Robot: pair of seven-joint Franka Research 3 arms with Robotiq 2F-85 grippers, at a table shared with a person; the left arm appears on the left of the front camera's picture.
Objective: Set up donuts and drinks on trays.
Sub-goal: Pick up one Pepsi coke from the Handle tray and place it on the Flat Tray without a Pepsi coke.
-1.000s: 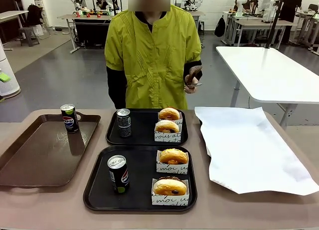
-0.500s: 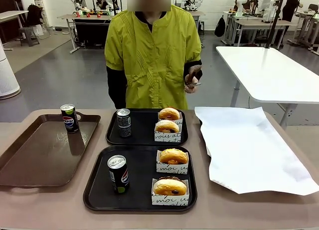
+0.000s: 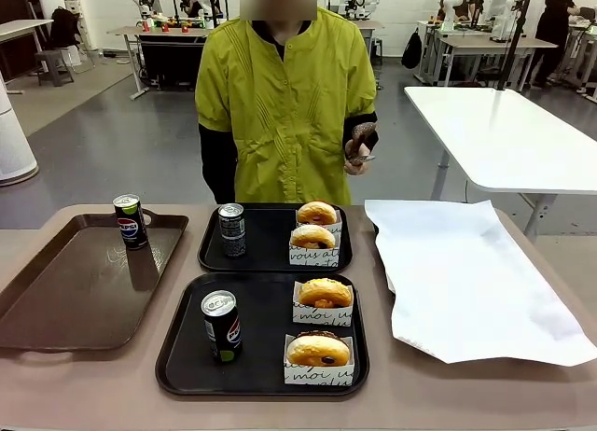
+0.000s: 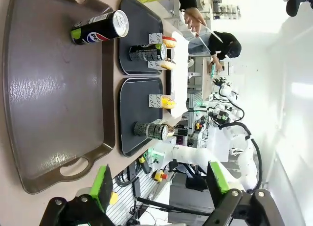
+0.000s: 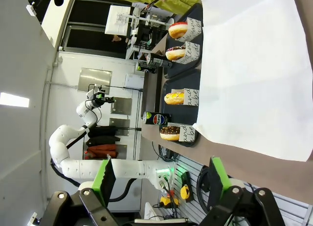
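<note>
Two black trays sit mid-table, the far tray (image 3: pixel 267 254) and the near tray (image 3: pixel 264 312). Each carries one Pepsi can, the far can (image 3: pixel 231 229) and the near can (image 3: pixel 222 325), plus two donuts in white holders: far pair (image 3: pixel 317 214) (image 3: pixel 312 237), near pair (image 3: pixel 325 293) (image 3: pixel 319 349). A third can (image 3: pixel 130 221) stands on the brown tray. My left gripper (image 4: pixel 160 184) is open above the table's left end, nothing between its fingers. My right gripper (image 5: pixel 160 177) is open above the table's right end, also holding nothing.
A large glossy brown tray (image 3: pixel 75 291) lies at the left. A big white paper sheet (image 3: pixel 466 272) covers the right side. The person stands at the far edge holding tongs (image 3: pixel 359 146) in a raised hand.
</note>
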